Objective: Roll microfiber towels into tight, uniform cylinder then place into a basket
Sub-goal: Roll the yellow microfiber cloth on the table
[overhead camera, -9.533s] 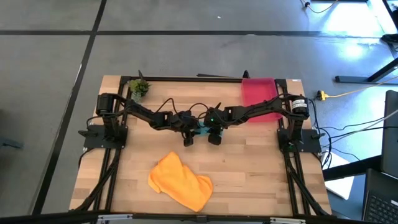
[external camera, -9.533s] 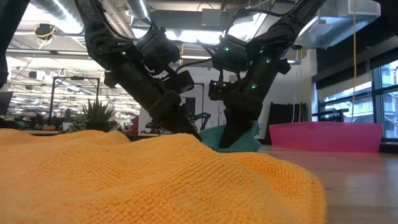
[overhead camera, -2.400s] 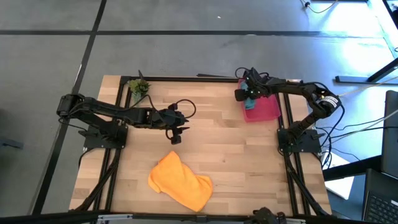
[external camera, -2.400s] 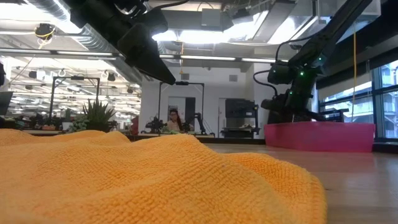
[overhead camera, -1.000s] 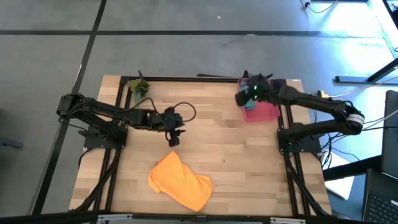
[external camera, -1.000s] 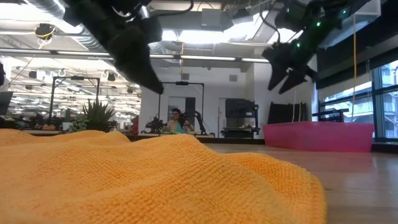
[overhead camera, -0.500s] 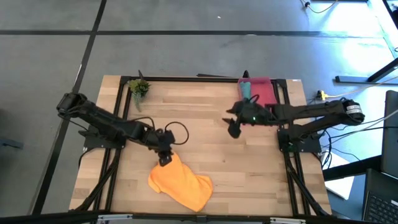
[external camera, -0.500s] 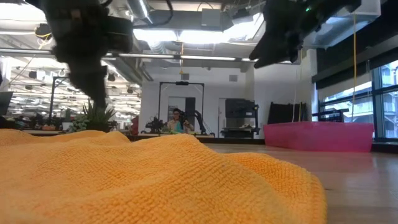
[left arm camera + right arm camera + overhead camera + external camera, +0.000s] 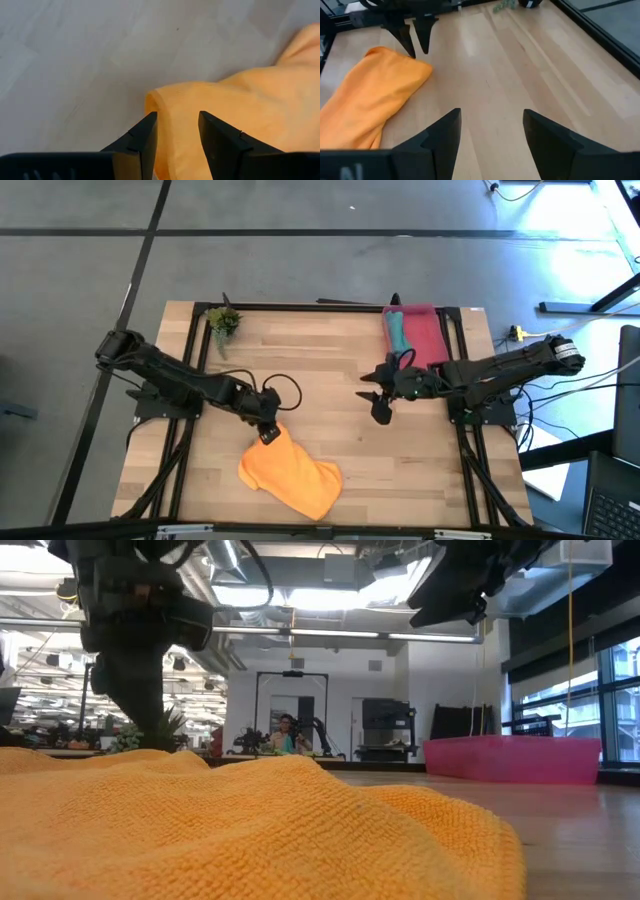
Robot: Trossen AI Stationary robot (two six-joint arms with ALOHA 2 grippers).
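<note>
The orange towel (image 9: 290,475) lies crumpled on the table near the front edge; it fills the low view's foreground (image 9: 250,830). My left gripper (image 9: 268,435) is open and low over the towel's far corner (image 9: 165,100), one finger on either side of the folded edge. It also shows in the right wrist view (image 9: 418,50). The teal towel (image 9: 397,332) lies rolled along the left side of the red-pink basket (image 9: 428,330) at the far right. My right gripper (image 9: 378,408) is open and empty above the table's middle right. My left gripper comes from above, slanting toward the near edge, with its fingers (image 9: 142,137) astride the orange towel's far corner. I cannot tell whether the fingers touch the cloth.
A small green plant (image 9: 223,320) stands at the far left corner. Bare wood lies between the orange towel and the basket (image 9: 520,758). Dark frame rails run along the table's left, right and far sides.
My left gripper has gone toward the near edge and down, to the orange towel's far corner. My right gripper has left the basket and gone toward the table's middle and near side, empty. The teal towel stays in the basket.
</note>
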